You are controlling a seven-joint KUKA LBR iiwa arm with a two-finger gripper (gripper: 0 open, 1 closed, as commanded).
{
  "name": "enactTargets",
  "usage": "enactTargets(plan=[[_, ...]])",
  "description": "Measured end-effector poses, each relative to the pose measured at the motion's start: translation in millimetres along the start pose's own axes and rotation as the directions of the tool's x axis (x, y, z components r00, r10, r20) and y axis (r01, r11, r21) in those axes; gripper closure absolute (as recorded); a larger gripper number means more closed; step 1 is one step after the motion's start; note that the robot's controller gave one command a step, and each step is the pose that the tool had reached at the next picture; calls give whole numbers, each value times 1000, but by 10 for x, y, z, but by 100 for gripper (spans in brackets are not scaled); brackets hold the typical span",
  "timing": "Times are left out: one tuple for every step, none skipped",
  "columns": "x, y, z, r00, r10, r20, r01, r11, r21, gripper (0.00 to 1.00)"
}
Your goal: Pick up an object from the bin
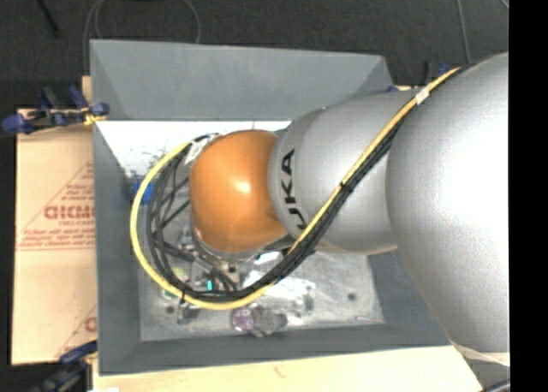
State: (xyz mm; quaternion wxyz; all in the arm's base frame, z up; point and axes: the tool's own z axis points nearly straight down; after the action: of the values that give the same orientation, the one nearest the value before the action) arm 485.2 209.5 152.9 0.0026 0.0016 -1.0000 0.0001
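The gripper (pixel 212 279) sits low over the floor of the grey bin (pixel 116 236), tucked under the arm's orange cover (pixel 235 189) and a loop of yellow and black cables (pixel 150 258). Whether it is wide or closed I cannot tell, and nothing can be made out in its grasp, so I judge the pick as not yet done: the grasp and the lift are both left.

Nearest to it, at about 5 o'clock, 1 small purplish translucent lump (pixel 255 322) lies close to the bin's near wall, beside the gripper rather than under it. A clear crinkled piece (pixel 301 298) lies at 4 o'clock, a little farther out. A blue scrap (pixel 139 192) shows at 10 o'clock, beyond the cable loop.
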Motion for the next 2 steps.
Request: enactTargets(plan=[[-235, 40, 786, 944, -330, 6, 330, 944, 2, 0], [-188, -290, 776, 985, -171, 21, 171, 985, -7, 0]])
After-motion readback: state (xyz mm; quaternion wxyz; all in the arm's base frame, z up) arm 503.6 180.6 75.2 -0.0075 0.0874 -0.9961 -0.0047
